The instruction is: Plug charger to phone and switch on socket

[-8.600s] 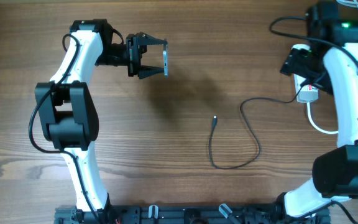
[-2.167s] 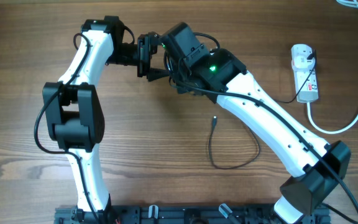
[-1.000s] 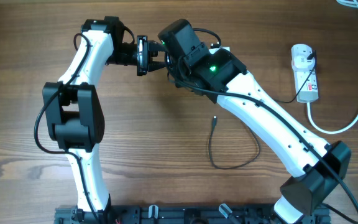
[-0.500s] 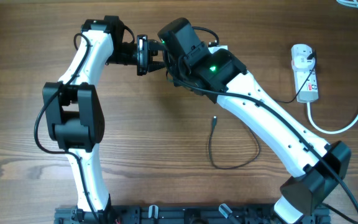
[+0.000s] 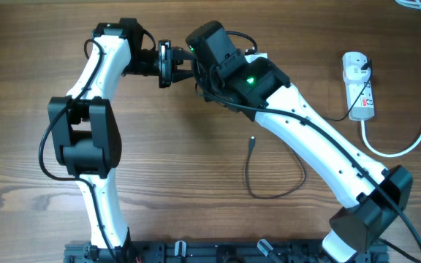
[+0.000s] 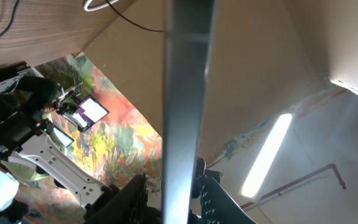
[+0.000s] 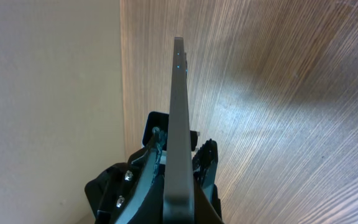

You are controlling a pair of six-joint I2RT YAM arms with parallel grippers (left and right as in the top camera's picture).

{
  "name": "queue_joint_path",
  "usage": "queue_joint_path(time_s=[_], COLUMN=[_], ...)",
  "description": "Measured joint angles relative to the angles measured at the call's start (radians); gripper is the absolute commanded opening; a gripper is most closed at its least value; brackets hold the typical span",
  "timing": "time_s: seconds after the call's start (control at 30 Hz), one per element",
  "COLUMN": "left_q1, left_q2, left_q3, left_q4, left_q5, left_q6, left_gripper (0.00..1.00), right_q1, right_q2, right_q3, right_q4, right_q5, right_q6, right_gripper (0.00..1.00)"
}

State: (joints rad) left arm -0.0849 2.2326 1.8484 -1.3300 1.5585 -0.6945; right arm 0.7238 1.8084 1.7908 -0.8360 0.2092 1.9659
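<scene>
The phone is held edge-on above the table's far middle, a thin grey slab between both grippers. My right gripper is shut on it, its pads tight against both faces. My left gripper straddles the phone from the other side, open, with a gap at one finger. In the overhead view the two grippers meet, left gripper and right gripper, and the phone is mostly hidden. The charger loops on the table, its plug tip lying free. The socket lies at the far right.
The right arm stretches diagonally across the table over part of the black cable. A white mains cord curves from the power strip toward the right edge. A dark plug sits in the strip's top outlet.
The right arm has swung from the socket over to the phone and shut on it. In the last second the left arm edged slightly left; the jaws stand about the same.
</scene>
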Motion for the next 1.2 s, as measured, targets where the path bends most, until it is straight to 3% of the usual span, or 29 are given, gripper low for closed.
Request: queue_joint_path(time_s=[0.4,0.5,0.67,0.73,1.0,1.2], left_q1=[0.002,0.003,0.002,0.002,0.002,0.002], left_q2=[0.000,-0.001,-0.002,-0.002,-0.002,-0.002], left_q3=[0.000,0.000,0.000,0.000,0.000,0.000], left_q4=[0.003,0.006,0.007,0.026,0.100,0.130], left_q5=[0.001,0.001,-0.016,-0.016,-0.066,-0.191], left_q6=[0.001,0.002,0.000,0.000,-0.001,0.147], left_gripper=[0.07,0.04,0.04,0.04,0.04,0.04], right_q1=[0.000,-0.001,0.000,-0.002,-0.133,-0.381], right_q2=[0.000,0.000,-0.004,-0.011,-0.153,-0.229], right_q3=[0.000,0.000,0.000,0.000,0.000,0.011], right_q4=[0.002,0.005,0.045,0.057,0.008,-0.286], right_q5=[-0.017,-0.019,-0.025,-0.029,-0.142,-0.289], right_q6=[-0.007,-0.013,-0.172,-0.253,-0.670,-1.069], right_gripper=[0.05,0.34,0.71,1.00,1.00,1.00])
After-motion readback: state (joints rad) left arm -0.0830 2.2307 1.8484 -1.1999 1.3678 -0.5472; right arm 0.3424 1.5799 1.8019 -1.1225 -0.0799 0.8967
